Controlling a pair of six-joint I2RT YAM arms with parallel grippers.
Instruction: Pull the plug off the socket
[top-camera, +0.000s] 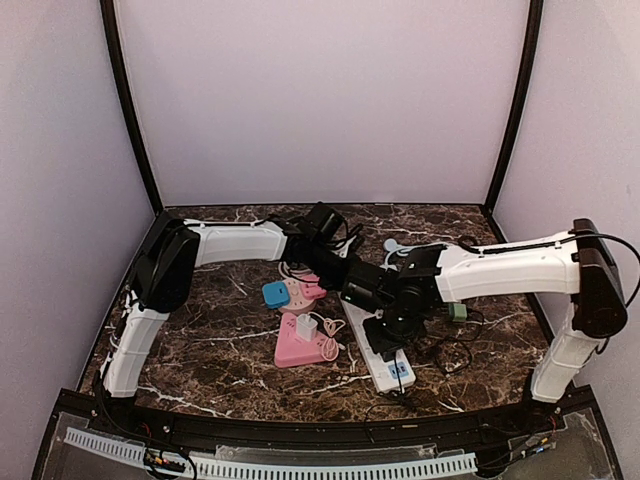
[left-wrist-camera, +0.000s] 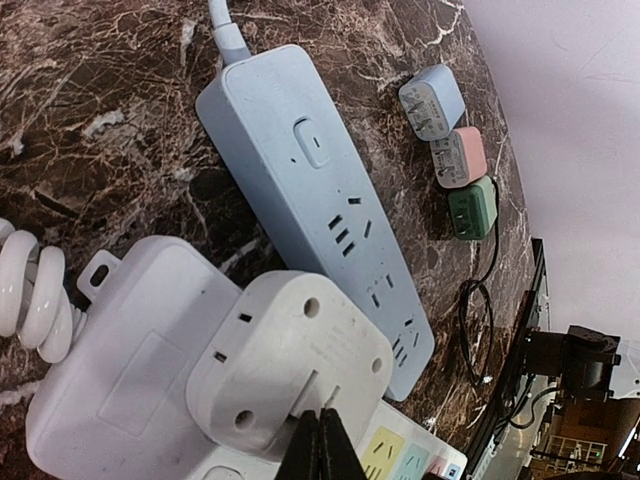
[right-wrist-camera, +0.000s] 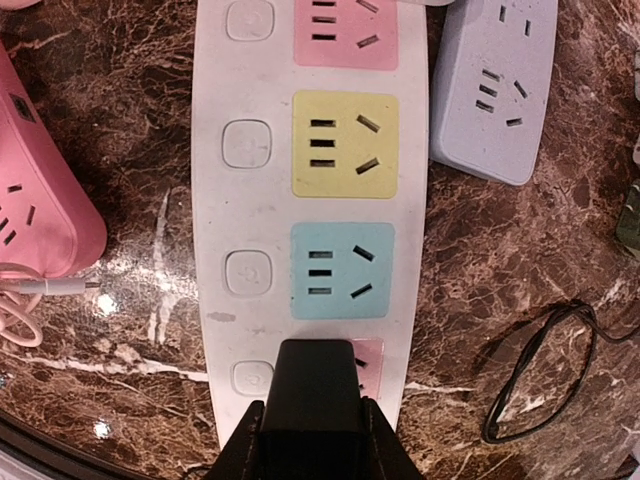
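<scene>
White plug (left-wrist-camera: 290, 360) sits seated in the strip (right-wrist-camera: 210, 220), so you're at the grasp. Left hand (left-wrist-camera: 320, 445) is pinched shut, empty, tips at the plug's edge; right hand (right-wrist-camera: 318, 400) hangs over the strip's end, slightly open. Next: open, straddle, pull straight.

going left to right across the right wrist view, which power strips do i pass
pink power strip → white power strip → grey-blue power strip
</scene>
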